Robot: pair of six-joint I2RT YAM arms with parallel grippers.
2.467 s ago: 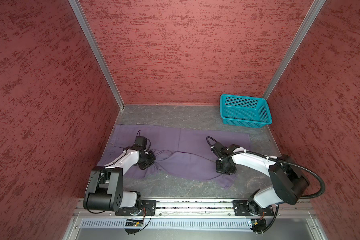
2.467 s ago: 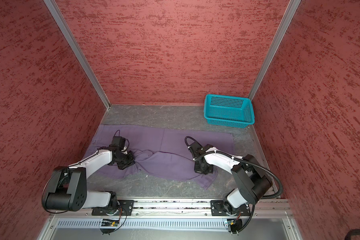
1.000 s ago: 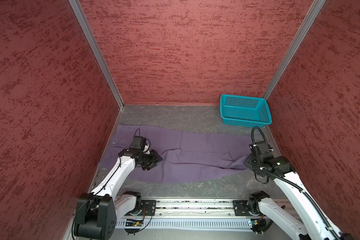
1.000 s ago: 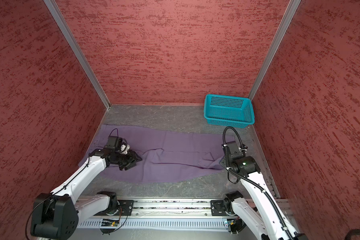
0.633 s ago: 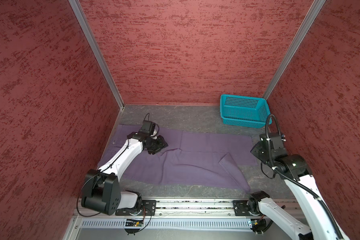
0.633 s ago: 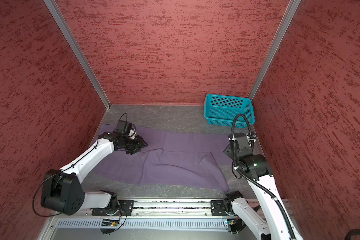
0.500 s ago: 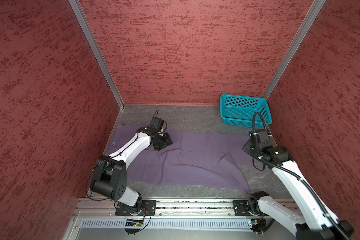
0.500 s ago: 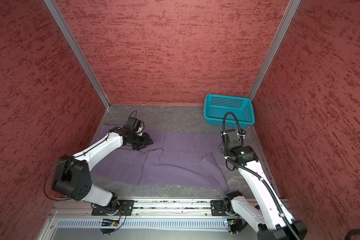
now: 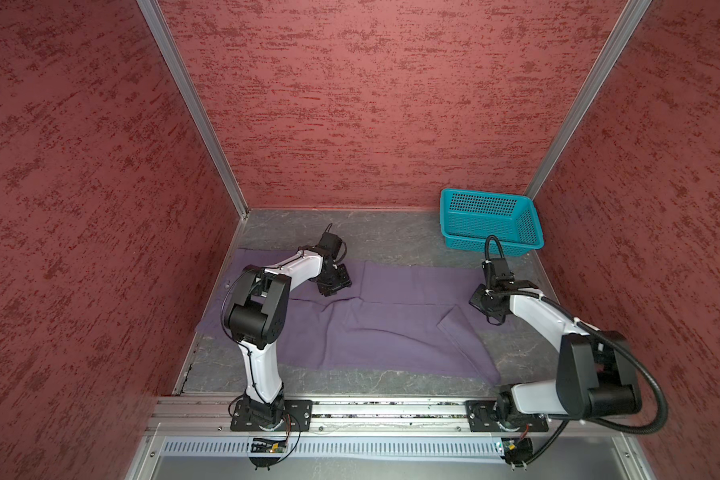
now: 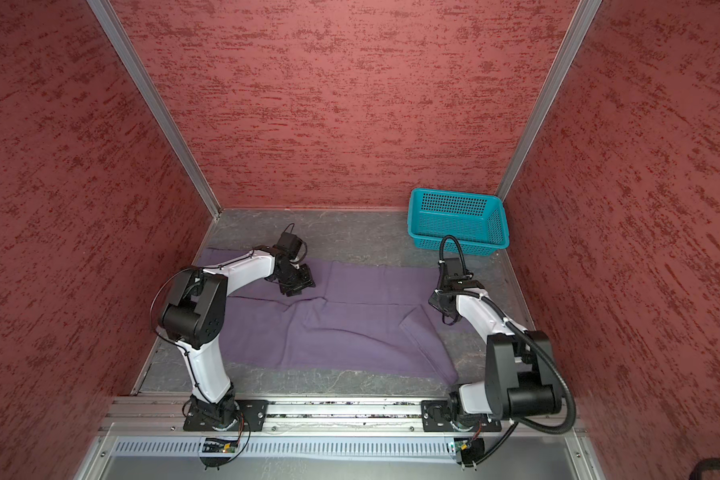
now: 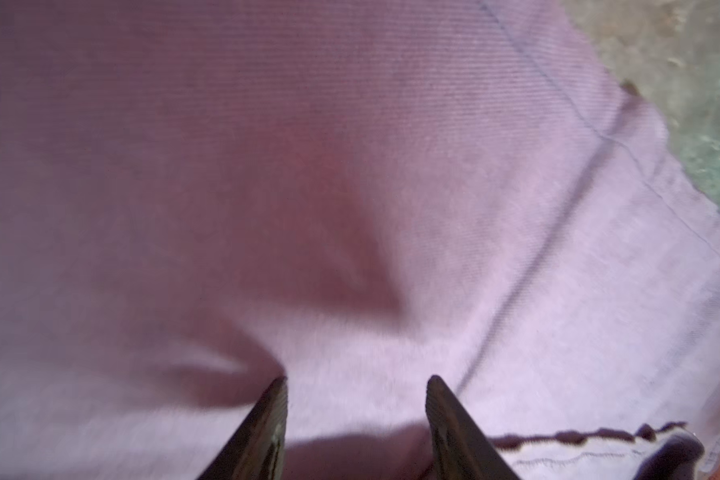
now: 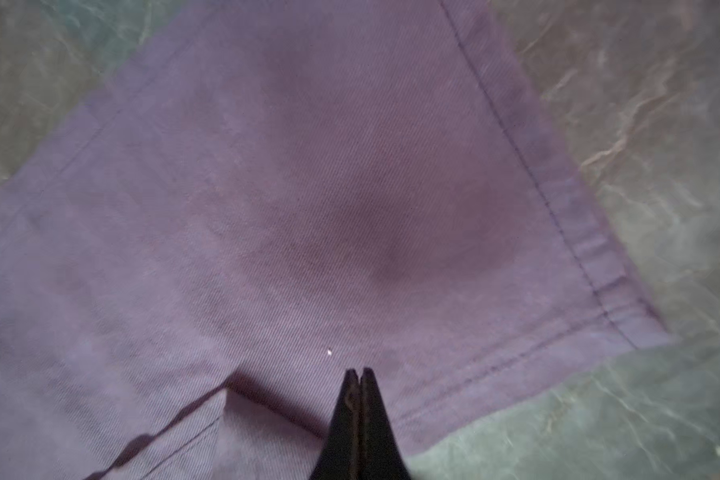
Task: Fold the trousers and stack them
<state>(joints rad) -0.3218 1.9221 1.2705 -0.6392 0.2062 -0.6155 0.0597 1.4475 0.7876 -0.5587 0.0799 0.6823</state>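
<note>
Well left of the teal basket (image 9: pixel 491 243), our left tool (image 9: pixel 334 283) hangs low over the trousers (image 9: pixel 383 328), jaws parted and empty. The trousers lie spread on the table (image 9: pixel 391 237), left of and in front of the basket. Just in front of the basket, our right tool (image 12: pixel 359 370) is clenched on nothing above a leg hem.

Red textured walls (image 9: pixel 371 104), grey marbled floor (image 9: pixel 391 232)

Trousers (image 9: pixel 391 332) plain muted purple — basket (image 9: pixel 466 243) teal, perforated — walls (image 9: pixel 350 104) mottled red, floor (image 9: pixel 391 237) grey-marbled.
</note>
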